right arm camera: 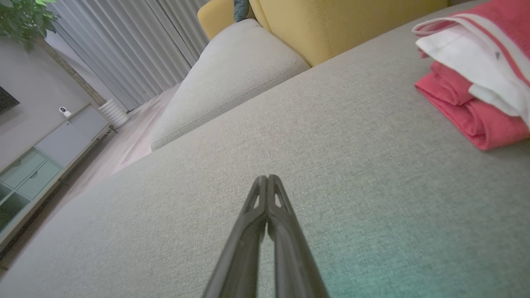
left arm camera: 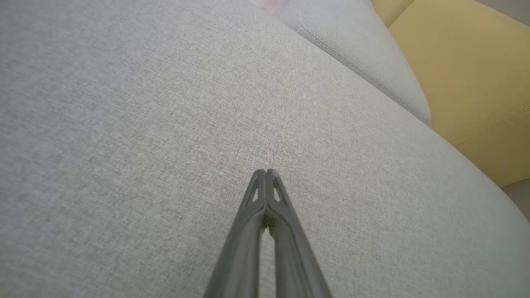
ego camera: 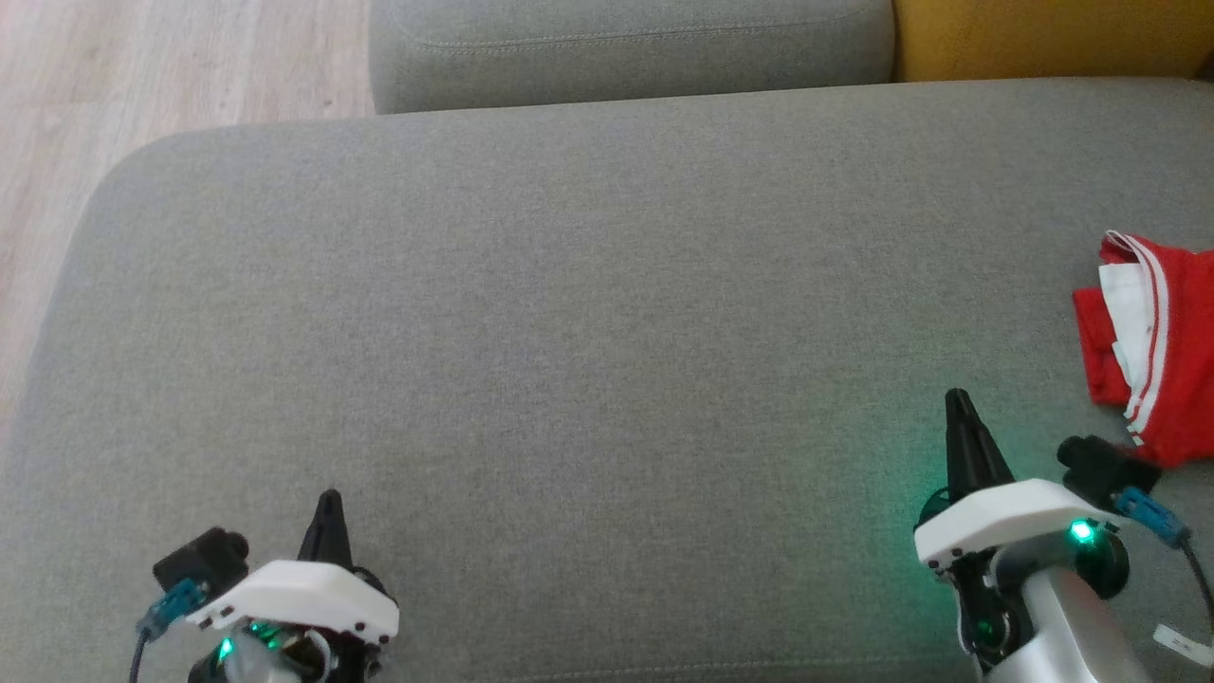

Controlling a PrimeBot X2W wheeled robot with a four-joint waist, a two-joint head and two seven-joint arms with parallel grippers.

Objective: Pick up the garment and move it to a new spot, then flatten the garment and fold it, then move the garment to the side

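A red garment (ego camera: 1162,346) with white stripes and white lining lies folded in a small bundle at the right edge of the grey sofa seat (ego camera: 588,313). In the right wrist view the garment (right arm camera: 476,82) rests at the upper right. My right gripper (ego camera: 956,396) is shut and holds nothing, hovering over bare cushion to the left of the bundle and a little nearer; its tips (right arm camera: 267,179) meet. My left gripper (ego camera: 329,496) is shut too, low at the near left with nothing in it, tips together (left arm camera: 265,171).
A grey cushion (ego camera: 626,47) and a yellow cushion (ego camera: 1053,38) stand along the sofa's far side. Wooden floor (ego camera: 142,76) lies beyond the sofa's left edge. The right wrist view takes in a low cabinet (right arm camera: 45,153), curtains and a plant.
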